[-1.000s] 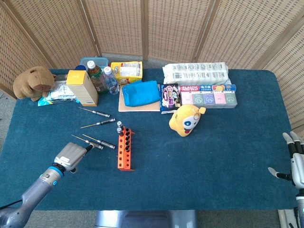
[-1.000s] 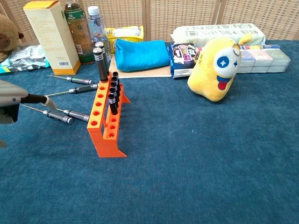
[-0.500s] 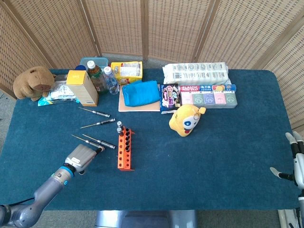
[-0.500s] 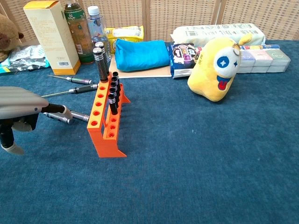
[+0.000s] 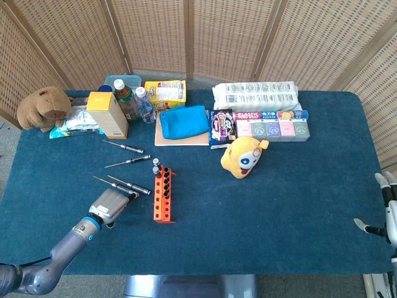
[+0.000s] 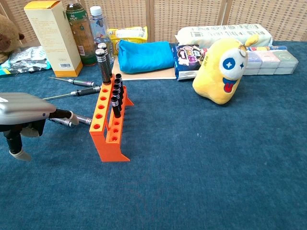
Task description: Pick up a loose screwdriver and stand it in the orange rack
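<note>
The rack (image 5: 163, 195) stands upright on the blue bench (image 5: 279, 211), with several black-handled drivers already seated in its far holes. Just left of the rack sits the left hand (image 5: 107, 205); the head view shows its grey back and a dark finger reaching toward the rack, while the chest view shows the left hand (image 6: 24, 115) from the side, with a dark finger pointing toward the rack and another hanging down to the cloth. Whether those fingers pinch anything I cannot tell.

Two loose screwdrivers (image 5: 129, 184) lie side by side left of the rack, their handles nearest it, tips pointing away. In the chest view the hand covers most of them, leaving parts of both knurled handles (image 6: 76, 118) showing between hand and rack. Two more drivers lie farther back from the rack: one (image 5: 128, 161) just beyond its far end, another (image 5: 124, 146) behind that.

The right hand (image 5: 386, 210) appears only in the head view, far right of the rack at the bench edge, fingers apart and holding nothing.

Behind the rack stand a yellow box (image 5: 107, 114), two bottles (image 5: 126, 99), a blue pouch (image 5: 183, 121) and a snack bag (image 5: 221, 126). A yellow plush (image 5: 244, 157) sits right of the rack, a brown plush (image 5: 42, 107) far left and back.
</note>
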Controlling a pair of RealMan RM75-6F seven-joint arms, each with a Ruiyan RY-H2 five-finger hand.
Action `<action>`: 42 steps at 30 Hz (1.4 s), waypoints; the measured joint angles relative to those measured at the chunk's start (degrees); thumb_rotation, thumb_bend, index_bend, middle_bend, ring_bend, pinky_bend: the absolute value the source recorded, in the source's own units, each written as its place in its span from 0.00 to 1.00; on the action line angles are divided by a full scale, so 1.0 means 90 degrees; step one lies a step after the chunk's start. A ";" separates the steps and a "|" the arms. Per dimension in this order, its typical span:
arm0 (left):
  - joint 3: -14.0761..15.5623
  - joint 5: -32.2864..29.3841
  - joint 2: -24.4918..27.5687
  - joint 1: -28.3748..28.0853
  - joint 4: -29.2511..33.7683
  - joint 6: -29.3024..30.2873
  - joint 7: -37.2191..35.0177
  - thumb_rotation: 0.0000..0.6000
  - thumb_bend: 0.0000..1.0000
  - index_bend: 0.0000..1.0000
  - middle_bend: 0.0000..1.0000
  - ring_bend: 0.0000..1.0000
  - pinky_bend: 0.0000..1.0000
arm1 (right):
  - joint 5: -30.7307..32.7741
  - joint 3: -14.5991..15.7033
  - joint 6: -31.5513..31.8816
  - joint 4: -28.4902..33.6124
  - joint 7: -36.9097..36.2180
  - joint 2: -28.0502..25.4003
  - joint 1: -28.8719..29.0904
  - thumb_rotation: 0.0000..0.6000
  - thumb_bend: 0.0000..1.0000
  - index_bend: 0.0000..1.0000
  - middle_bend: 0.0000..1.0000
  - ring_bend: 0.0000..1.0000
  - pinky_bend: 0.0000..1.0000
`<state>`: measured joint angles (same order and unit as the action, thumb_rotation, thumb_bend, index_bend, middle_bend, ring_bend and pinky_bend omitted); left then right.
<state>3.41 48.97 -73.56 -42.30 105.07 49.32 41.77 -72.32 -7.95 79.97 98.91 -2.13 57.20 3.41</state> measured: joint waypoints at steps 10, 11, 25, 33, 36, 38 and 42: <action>0.0073 -0.0183 -0.0144 -0.0207 -0.0195 -0.0099 -0.0167 1.00 0.17 0.13 1.00 1.00 1.00 | -0.0007 -0.0010 0.0042 0.0042 -0.0059 -0.0043 -0.0031 1.00 0.00 0.00 0.00 0.00 0.00; 0.0082 -0.0198 -0.0148 -0.0218 -0.0196 -0.0096 -0.0167 1.00 0.17 0.13 1.00 1.00 1.00 | -0.0011 -0.0010 0.0045 0.0045 -0.0064 -0.0045 -0.0033 1.00 0.00 0.00 0.00 0.00 0.00; 0.0185 -0.0394 -0.0192 -0.0370 -0.0261 0.0048 -0.0113 1.00 0.17 0.13 1.00 1.00 1.00 | -0.0004 -0.0009 0.0022 0.0058 -0.0084 -0.0060 -0.0031 1.00 0.00 0.00 0.00 0.00 0.00; 0.0277 -0.0535 -0.0102 -0.0416 -0.0159 0.0077 -0.0140 1.00 0.17 0.13 1.00 1.00 1.00 | -0.0015 -0.0014 0.0050 0.0076 -0.0123 -0.0082 -0.0049 1.00 0.00 0.00 0.00 0.00 0.00; 0.0321 -0.0560 0.0024 -0.0419 -0.0025 0.0092 -0.0166 1.00 0.17 0.13 1.00 1.00 1.00 | -0.0026 -0.0017 0.0064 0.0085 -0.0148 -0.0097 -0.0057 1.00 0.00 0.00 0.00 0.00 0.00; 0.0365 -0.0588 0.0159 -0.0424 0.0091 0.0090 -0.0193 1.00 0.17 0.13 1.00 1.00 1.00 | -0.0029 -0.0016 0.0065 0.0090 -0.0173 -0.0109 -0.0063 1.00 0.00 0.00 0.00 0.00 0.00; 0.0467 -0.0637 0.0520 -0.0429 0.0356 0.0072 -0.0277 1.00 0.17 0.13 1.00 1.00 1.00 | -0.0035 -0.0009 0.0039 0.0107 -0.0198 -0.0130 -0.0062 1.00 0.00 0.00 0.00 0.00 0.00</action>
<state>7.61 43.24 -68.87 -46.16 108.27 49.97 39.28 -72.64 -8.03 80.32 99.88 -3.91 56.04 2.85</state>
